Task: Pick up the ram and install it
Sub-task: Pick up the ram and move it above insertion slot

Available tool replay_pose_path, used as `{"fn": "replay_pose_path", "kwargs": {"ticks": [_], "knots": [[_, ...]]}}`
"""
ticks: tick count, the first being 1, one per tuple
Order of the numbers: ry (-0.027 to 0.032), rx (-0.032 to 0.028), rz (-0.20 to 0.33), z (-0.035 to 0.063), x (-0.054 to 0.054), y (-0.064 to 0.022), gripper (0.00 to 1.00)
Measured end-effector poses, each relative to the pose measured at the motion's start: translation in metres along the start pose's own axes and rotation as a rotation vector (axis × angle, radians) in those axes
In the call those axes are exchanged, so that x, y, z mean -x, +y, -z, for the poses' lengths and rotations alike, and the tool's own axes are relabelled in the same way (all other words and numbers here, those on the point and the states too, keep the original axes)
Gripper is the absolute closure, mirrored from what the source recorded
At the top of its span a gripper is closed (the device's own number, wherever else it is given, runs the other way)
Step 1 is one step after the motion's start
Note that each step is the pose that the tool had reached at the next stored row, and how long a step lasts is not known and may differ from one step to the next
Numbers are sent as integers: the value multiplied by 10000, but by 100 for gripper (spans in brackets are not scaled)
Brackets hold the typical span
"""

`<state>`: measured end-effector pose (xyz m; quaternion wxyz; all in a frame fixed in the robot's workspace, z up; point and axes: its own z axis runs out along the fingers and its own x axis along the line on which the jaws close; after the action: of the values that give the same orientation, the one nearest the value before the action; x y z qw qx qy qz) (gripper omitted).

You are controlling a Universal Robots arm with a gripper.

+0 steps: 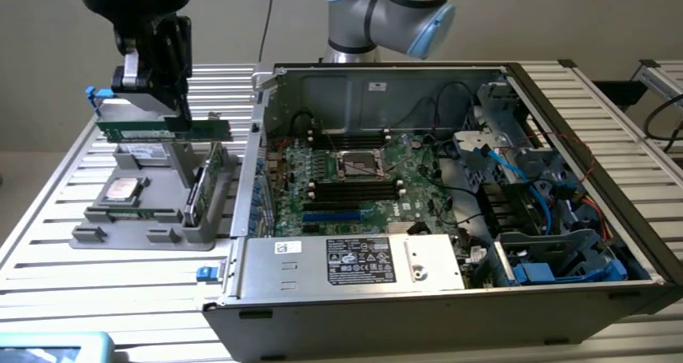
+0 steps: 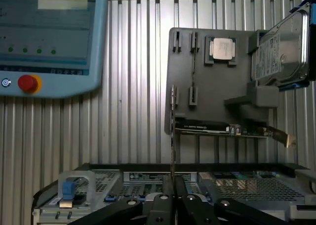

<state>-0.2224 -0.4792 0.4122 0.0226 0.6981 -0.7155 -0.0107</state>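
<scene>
My gripper (image 1: 160, 117) is shut on the ram (image 1: 208, 128), a thin green stick held level in the air above the grey parts holder (image 1: 128, 235) at the exterior view's left. In the wrist view the ram (image 2: 173, 136) shows edge-on as a thin line rising from between my black fingers (image 2: 163, 205). The open computer case (image 1: 597, 131) lies to the exterior view's right, with the motherboard's black memory slots (image 1: 353, 191) beside the processor socket (image 1: 357, 165). The ram is well clear of the case, up and to the left of it.
The grey holder (image 2: 217, 101) carries a processor chip (image 2: 220, 49), a hard drive (image 2: 281, 47) and a bigger card standing on edge (image 1: 208, 179). A blue teach pendant (image 2: 49, 37) lies on the slatted table (image 1: 85, 291). Cables and drive cages (image 1: 545, 243) crowd the case's right side.
</scene>
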Motion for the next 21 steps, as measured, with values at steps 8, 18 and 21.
{"fn": "replay_pose_path", "kwargs": {"ticks": [8, 18, 21], "knots": [[0, 1, 2, 16, 9, -365, 87], [1, 2, 5, 12, 56, -820, 87], [1, 2, 4, 4, 93, -957, 87]]}}
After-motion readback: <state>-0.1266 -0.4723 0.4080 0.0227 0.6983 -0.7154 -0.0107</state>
